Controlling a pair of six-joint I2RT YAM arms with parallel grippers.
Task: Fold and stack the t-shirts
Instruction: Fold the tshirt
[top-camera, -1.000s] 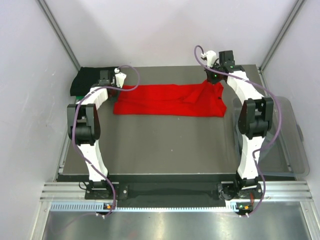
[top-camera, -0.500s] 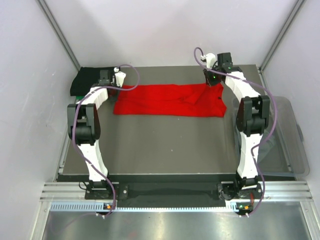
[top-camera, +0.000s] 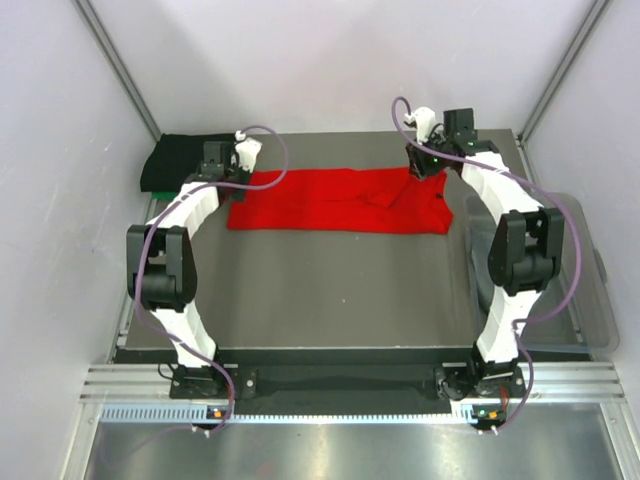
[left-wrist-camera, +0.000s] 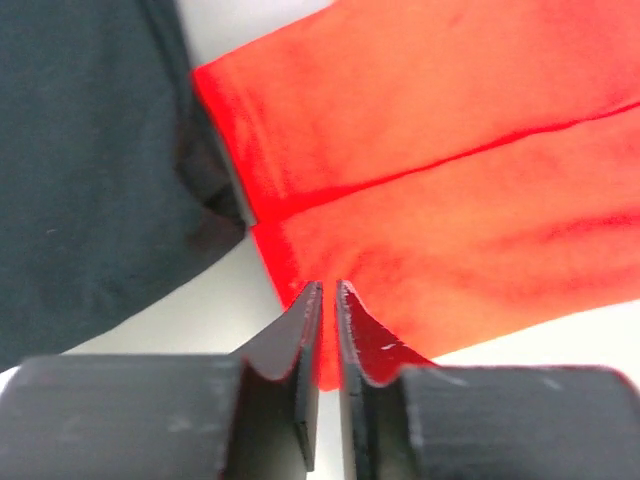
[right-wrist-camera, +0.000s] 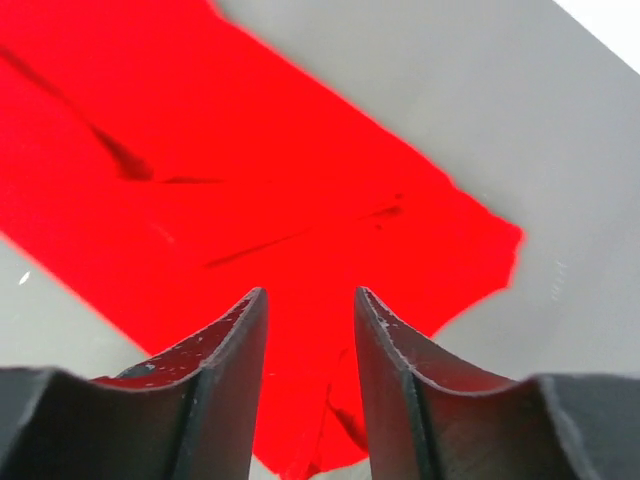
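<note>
Two arms reach to the far side of the table (top-camera: 340, 290); the red t-shirt (top-camera: 335, 200) lies there in a flat strip, black t-shirt (top-camera: 170, 160) at the far-left corner. Left wrist: left gripper (left-wrist-camera: 328, 300) jaws a thin slit apart at the red t-shirt's edge, black t-shirt just beside. Right wrist: right gripper (right-wrist-camera: 310, 300) jaws clearly apart over red cloth

No words, labels, brands or numbers can be read — not on the red t-shirt (top-camera: 340, 200), not elsewhere.
</note>
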